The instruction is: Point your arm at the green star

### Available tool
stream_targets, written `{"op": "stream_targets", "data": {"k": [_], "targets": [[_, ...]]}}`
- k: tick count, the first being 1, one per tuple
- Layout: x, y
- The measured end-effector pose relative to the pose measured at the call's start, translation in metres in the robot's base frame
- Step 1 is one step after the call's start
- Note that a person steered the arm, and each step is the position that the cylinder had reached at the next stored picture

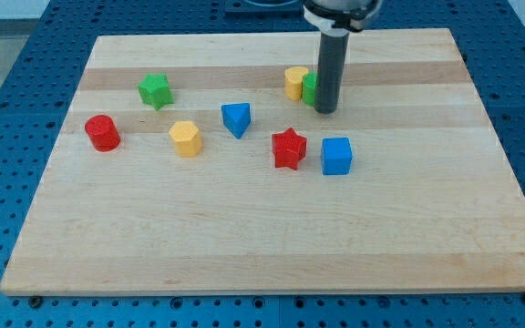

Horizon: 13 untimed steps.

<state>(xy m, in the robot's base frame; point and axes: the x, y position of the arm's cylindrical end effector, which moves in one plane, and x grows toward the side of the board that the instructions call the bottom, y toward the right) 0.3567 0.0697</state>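
Note:
The green star (155, 90) lies on the wooden board at the view's upper left. My tip (325, 111) is at the lower end of the dark rod, far to the right of the star, near the view's top centre. The tip stands right against a green block (309, 88) that the rod partly hides, with a yellow block (294, 82) just left of that.
A red cylinder (102, 133) lies at the left, a yellow hexagonal block (186, 138) and a blue triangular block (236, 119) in the middle. A red star (289, 148) and a blue cube (336, 156) lie below my tip. The wooden board (272, 246) rests on a blue perforated table.

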Motion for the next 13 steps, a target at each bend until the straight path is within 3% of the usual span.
{"op": "stream_targets", "data": {"k": [4,5,6,7,8,9,10,12,13], "targets": [[0.01,0.006],[0.031,0.051],[0.089,0.104],[0.196,0.08],[0.247,-0.021],[0.218,-0.145],[0.161,-0.216],[0.123,-0.263],[0.072,-0.25]]}}
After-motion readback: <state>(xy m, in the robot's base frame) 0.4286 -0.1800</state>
